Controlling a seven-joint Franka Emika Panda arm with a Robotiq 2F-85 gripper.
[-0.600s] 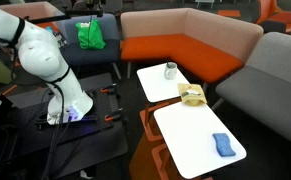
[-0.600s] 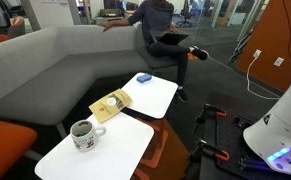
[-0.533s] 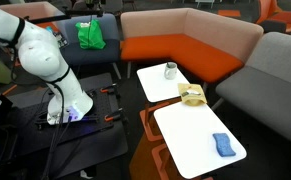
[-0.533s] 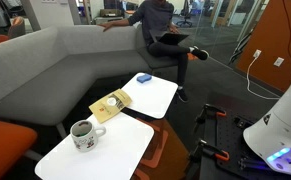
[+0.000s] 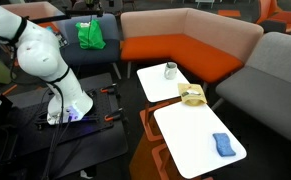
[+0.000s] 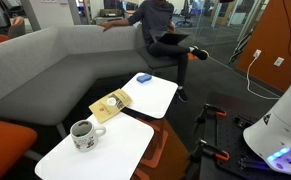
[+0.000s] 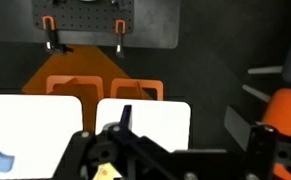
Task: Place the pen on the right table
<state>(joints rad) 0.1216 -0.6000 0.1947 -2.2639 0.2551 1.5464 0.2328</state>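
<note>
I cannot make out the pen in any view. The larger white table (image 5: pixel 197 140) carries a blue sponge (image 5: pixel 223 145); it also shows in an exterior view (image 6: pixel 155 98) and at the left of the wrist view (image 7: pixel 30 118). The smaller white table (image 5: pixel 157 85) holds a small cup (image 5: pixel 170 70), a mug in an exterior view (image 6: pixel 82 132). My gripper (image 7: pixel 193 132) shows only in the wrist view. It hangs high above the tables' edge, its dark fingers are apart, and nothing shows between them.
A tan packet (image 5: pixel 193 96) lies where the two tables meet. The orange and grey sofa (image 5: pixel 190 45) wraps behind them. My white arm base (image 5: pixel 65 100) stands on a dark cart beside the tables. A person (image 6: pixel 160 25) sits on the sofa's far end.
</note>
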